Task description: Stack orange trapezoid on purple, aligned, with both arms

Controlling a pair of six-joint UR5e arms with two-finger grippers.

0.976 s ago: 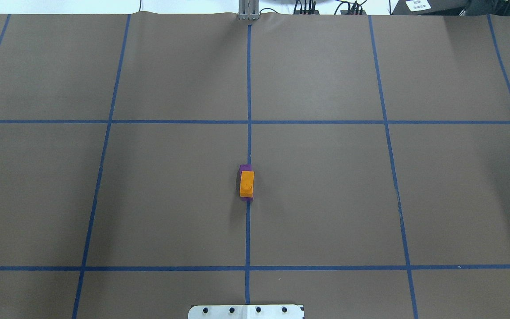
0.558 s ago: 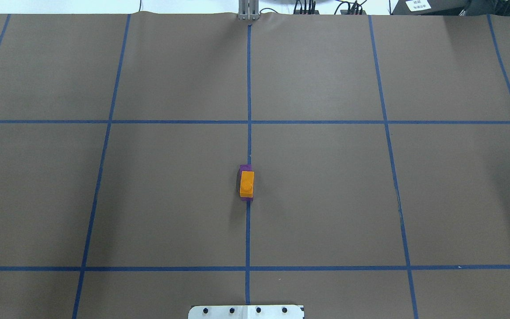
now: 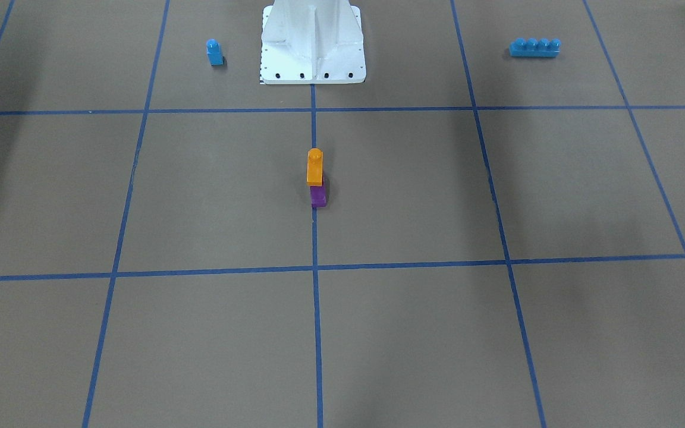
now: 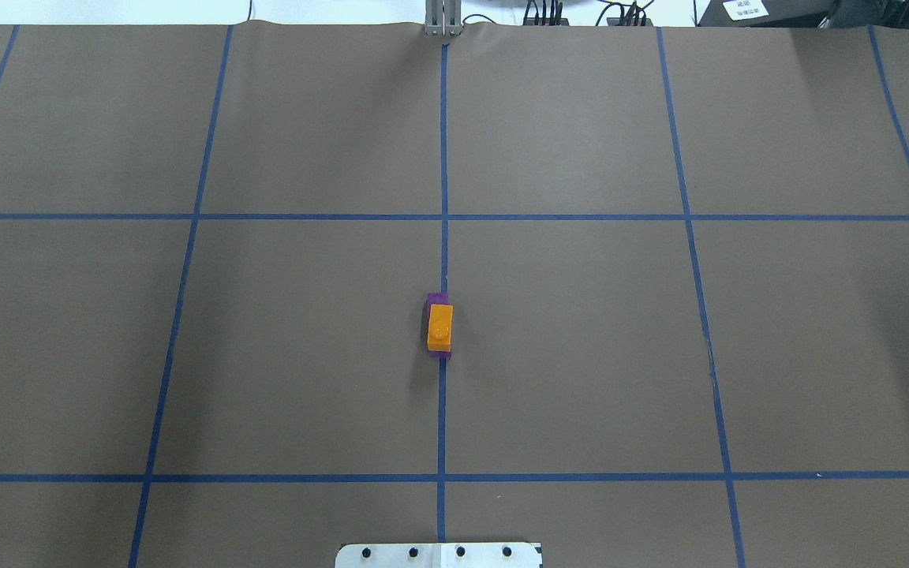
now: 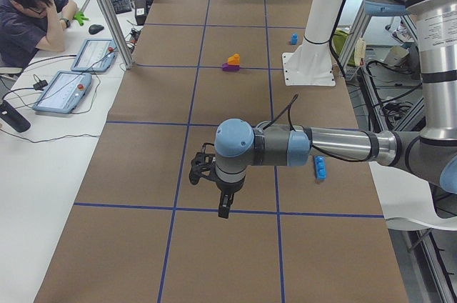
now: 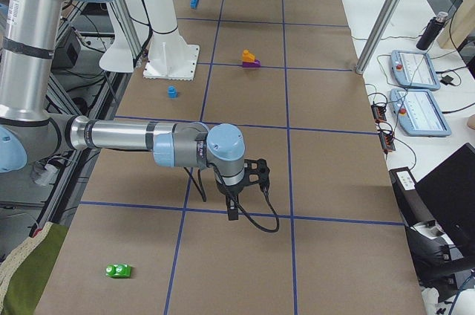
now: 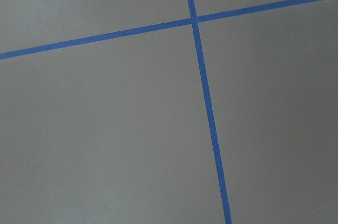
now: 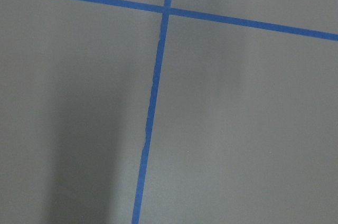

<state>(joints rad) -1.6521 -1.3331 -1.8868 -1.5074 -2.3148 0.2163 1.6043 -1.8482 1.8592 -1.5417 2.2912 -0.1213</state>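
The orange trapezoid (image 4: pixel 439 326) sits on top of the purple block (image 4: pixel 437 298) on the table's centre line, its stud up; a little purple shows past its end away from the robot. The stack also shows in the front-facing view, orange (image 3: pixel 314 167) above purple (image 3: pixel 318 196). No gripper touches it. The left gripper (image 5: pixel 223 209) hangs over the table far from the stack and shows only in the exterior left view; I cannot tell if it is open or shut. The right gripper (image 6: pixel 233 212) shows only in the exterior right view, likewise far away; I cannot tell its state.
A small blue single-stud block (image 3: pixel 214 52) and a long blue four-stud brick (image 3: pixel 534 47) lie either side of the white robot base (image 3: pixel 313 41). A green block (image 6: pixel 119 271) lies near the table's right end. An operator (image 5: pixel 28 10) sits beside the table.
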